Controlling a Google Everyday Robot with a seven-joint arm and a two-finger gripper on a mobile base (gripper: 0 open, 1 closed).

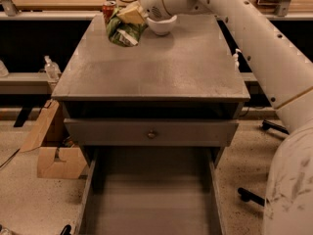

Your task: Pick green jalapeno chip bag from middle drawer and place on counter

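Gripper (130,16) open above half-hidden chip bag (121,32), rear counter (161,65)

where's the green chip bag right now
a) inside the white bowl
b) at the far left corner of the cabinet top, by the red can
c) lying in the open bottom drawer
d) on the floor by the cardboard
b: the green jalapeno chip bag is below the open end effector at the far left corner of the counter, right beside the red soda can, not down in the open middle drawer.
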